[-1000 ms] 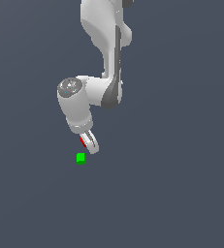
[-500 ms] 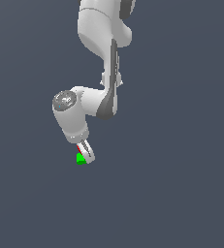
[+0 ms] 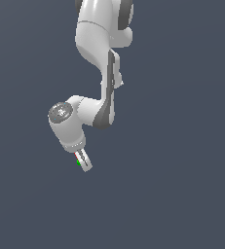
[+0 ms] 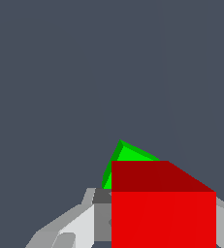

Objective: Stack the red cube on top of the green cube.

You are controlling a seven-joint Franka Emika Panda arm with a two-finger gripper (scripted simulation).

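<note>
Claw (image 3: pixel 84 163) grips one red cube (image 4: pixel 163 213); one green cube (image 4: pixel 124 156) beneath.

A plain, flat, dark slate-grey floor (image 3: pixel 182 185) fills both views, without markings or edges. The only thing seen lying on it is the tiny bright green plain cube (image 4: pixel 125 157), which sits directly below the gripper (image 3: pixel 83 163); in the exterior view just a sliver of green shows beside the fingertips, and in the wrist view only one corner shows.
</note>
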